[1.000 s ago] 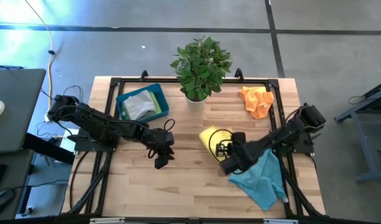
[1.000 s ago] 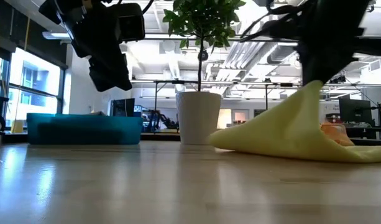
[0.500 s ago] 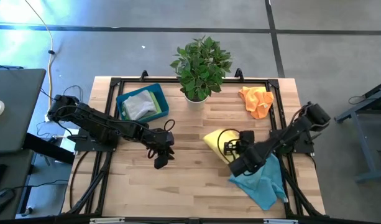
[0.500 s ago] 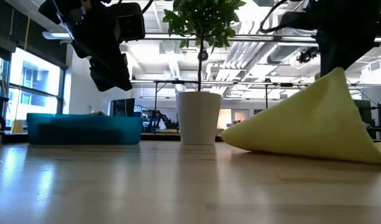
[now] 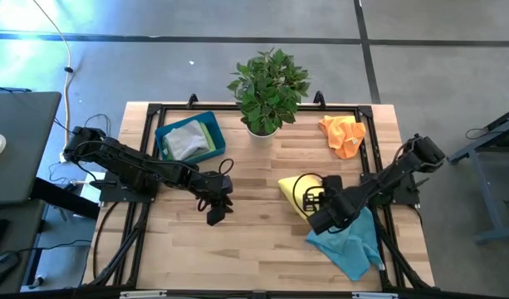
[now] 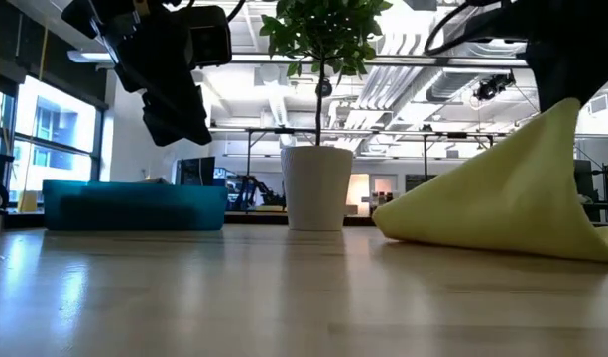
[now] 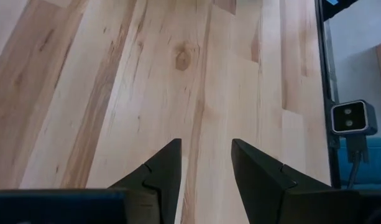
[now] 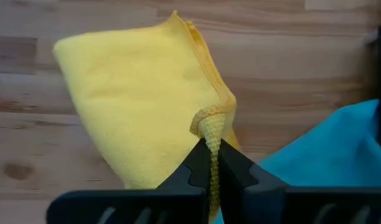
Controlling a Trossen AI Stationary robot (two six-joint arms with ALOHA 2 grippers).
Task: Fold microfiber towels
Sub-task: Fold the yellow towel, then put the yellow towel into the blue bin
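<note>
A yellow microfiber towel (image 5: 291, 188) lies right of the table's middle, one corner raised into a peak (image 6: 569, 111) and its lower part on the wood. My right gripper (image 8: 212, 149) is shut on that corner. A teal-blue towel (image 5: 350, 242) lies crumpled at the near right, partly under my right arm. An orange towel (image 5: 343, 134) is bunched at the far right. Grey and lime-green towels (image 5: 186, 139) sit in the blue tray. My left gripper (image 7: 206, 147) hangs open above bare wood near the middle, with nothing between its fingers. My right gripper pinches a bunched corner of the yellow towel (image 8: 209, 128) between its two fingertips, coming from above and slanting steeply down. That corner is lifted; the cloth slopes down from it, and its far part (image 8: 125, 93) lies on the table.
A potted plant (image 5: 268, 87) in a white pot stands at the far middle. The blue tray (image 5: 164, 133) sits at the far left. Bare wood (image 5: 246, 241) stretches across the near middle between the two arms.
My right gripper, still shut on the yellow towel's corner, has moved up and toward the table's right edge. The held corner has risen into a higher peak, and the towel has slid a little to the right along the wood.
</note>
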